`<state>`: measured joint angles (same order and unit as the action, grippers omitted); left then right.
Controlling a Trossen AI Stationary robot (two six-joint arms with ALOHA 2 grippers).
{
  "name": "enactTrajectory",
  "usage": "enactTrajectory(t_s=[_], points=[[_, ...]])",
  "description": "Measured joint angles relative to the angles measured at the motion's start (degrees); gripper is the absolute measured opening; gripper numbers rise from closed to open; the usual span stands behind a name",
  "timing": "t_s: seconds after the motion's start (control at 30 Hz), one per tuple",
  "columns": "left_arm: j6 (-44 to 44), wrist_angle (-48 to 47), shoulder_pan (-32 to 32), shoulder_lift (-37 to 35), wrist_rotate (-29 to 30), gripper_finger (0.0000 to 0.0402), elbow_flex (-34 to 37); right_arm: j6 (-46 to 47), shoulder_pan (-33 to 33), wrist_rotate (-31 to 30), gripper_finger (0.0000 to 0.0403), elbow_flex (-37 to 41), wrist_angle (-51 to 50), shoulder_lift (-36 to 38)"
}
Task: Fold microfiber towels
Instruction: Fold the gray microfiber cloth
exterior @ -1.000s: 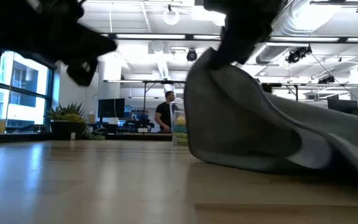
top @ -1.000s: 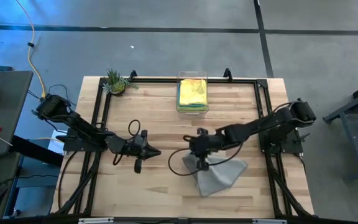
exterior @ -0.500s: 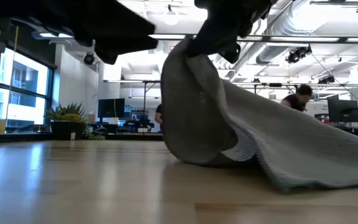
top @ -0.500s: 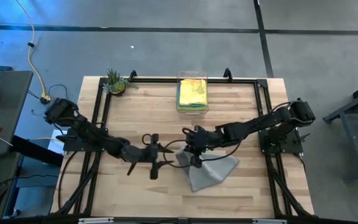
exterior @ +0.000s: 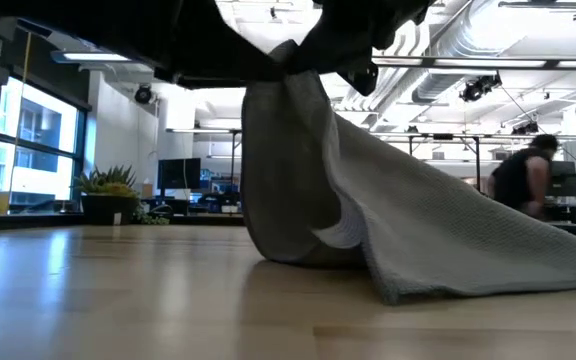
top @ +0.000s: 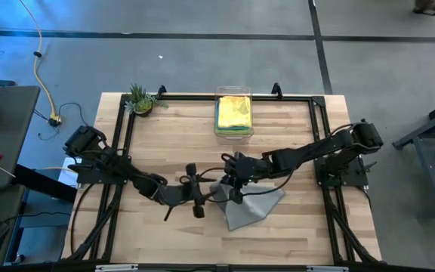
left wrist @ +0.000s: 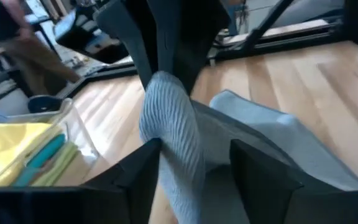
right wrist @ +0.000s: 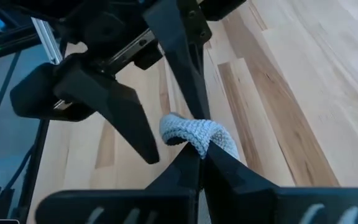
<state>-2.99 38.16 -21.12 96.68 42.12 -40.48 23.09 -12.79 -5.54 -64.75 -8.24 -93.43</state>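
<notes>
A grey microfiber towel [top: 249, 208] is lifted at one bunched part and drapes down to the wooden table [top: 165, 136]. My right gripper [top: 232, 187] is shut on that raised part, reaching in from the table's right. My left gripper [left wrist: 196, 149] is open and roughly level, one finger on each side of the hanging fold [left wrist: 173, 124] just below the right gripper. In the high view the left gripper [top: 201, 194] is immediately left of the towel. More towels, yellow on top, lie in a clear bin [top: 233, 113] at the far edge. My right gripper pinches a bunched tip of the grey towel [right wrist: 191, 134] between its two fingers, slanting down from the table's right. The towel hangs below in several folded layers, and its lower part [exterior: 488, 265] lies spread on the table. My left gripper: I cannot tell whether its fingers touch the fold between them.
A small potted plant [top: 140, 100] stands at the far left corner. A black frame rail [top: 202, 97] runs round the table's edges. Bare wood lies on the near left [top: 149, 234]. A person [exterior: 523, 185] moves in the room behind the table.
My left gripper has moved toward the table's right up to the towel, rolled its wrist and opened; its fingers now stand either side of the hanging fold. My right gripper has tipped slightly, and the towel's raised part has shifted left, its lower part dragging along the table.
</notes>
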Motion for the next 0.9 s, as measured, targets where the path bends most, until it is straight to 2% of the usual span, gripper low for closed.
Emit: enactTrajectory(t_s=[0.13, 0.3, 0.37, 0.53, 0.63, 0.73, 0.8, 0.9], points=[[-1.5, -0.2, 0.1, 0.2, 1.3, 0.0121, -0.3, 0.0, 0.0, 0.0, 0.0000, 0.0, -0.4, 0.0], [-2.6, 1.0, 0.2, -0.2, 1.9, 0.0022, -0.3, -1.0, -0.8, -0.2, 0.0011, 0.0, -0.5, 0.0], [-2.4, 1.2, 0.5, -0.2, 1.9, 0.0007, -0.3, -1.0, -1.4, -0.4, 0.0026, 0.0, -1.0, 0.1], [-1.7, 0.7, 1.6, -0.2, 2.2, 0.0003, -0.3, 2.4, -4.0, -1.7, 0.0085, 0.0, -8.7, 3.2], [-1.3, -0.1, 2.5, -0.6, 2.1, 0.0003, -0.3, 6.8, -7.1, -8.1, 0.0121, 0.0, -17.7, 6.2], [0.3, -1.2, 3.7, -1.5, 2.1, 0.0001, -0.2, 13.2, -11.2, -18.0, 0.0144, 0.0, -27.3, 8.3], [0.8, -2.9, 4.3, -2.8, 2.1, 0.0001, -0.2, 18.5, -14.0, -25.2, 0.0150, 0.0, -31.6, 8.4], [1.6, -3.4, 5.3, -4.2, 1.6, 0.0001, -0.3, 25.3, -17.5, -32.2, 0.0149, 0.0, -33.2, 7.4]])
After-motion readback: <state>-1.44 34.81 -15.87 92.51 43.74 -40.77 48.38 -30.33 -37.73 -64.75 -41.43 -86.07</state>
